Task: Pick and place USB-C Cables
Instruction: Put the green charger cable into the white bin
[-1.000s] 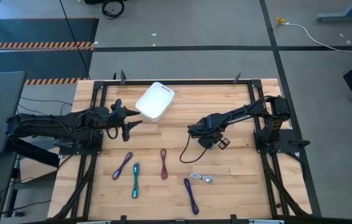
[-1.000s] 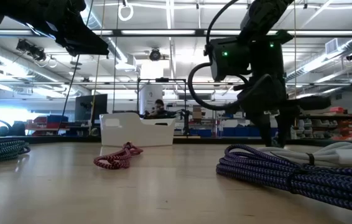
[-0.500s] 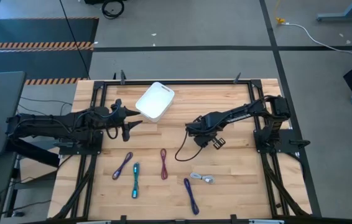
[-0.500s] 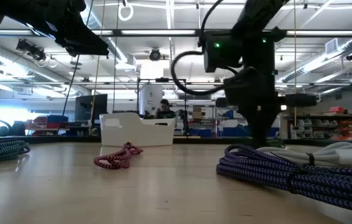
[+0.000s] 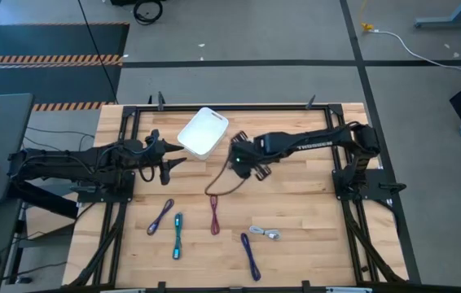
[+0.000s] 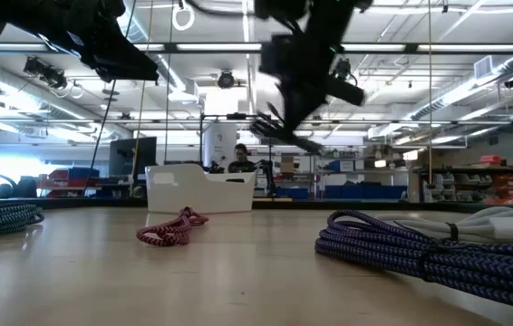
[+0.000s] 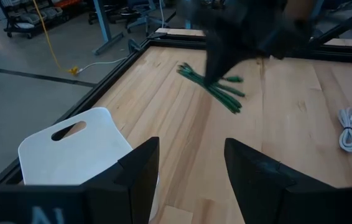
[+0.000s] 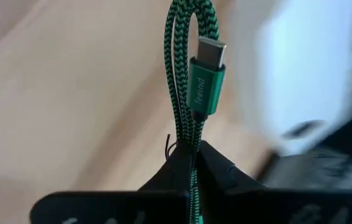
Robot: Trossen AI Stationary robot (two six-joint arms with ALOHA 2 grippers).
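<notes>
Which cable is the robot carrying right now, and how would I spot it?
Find the white tray near the table's far edge. Just right of it, the right hand is pinched shut on the green cable, lifted off the table. It is the only cable in the air; the other five lie flat along the near edge, none green and black braided.

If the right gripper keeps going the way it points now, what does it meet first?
Most likely the white tray: the right gripper, shut on the green cable, points toward it with nothing between. Height above the tray is unclear.
</notes>
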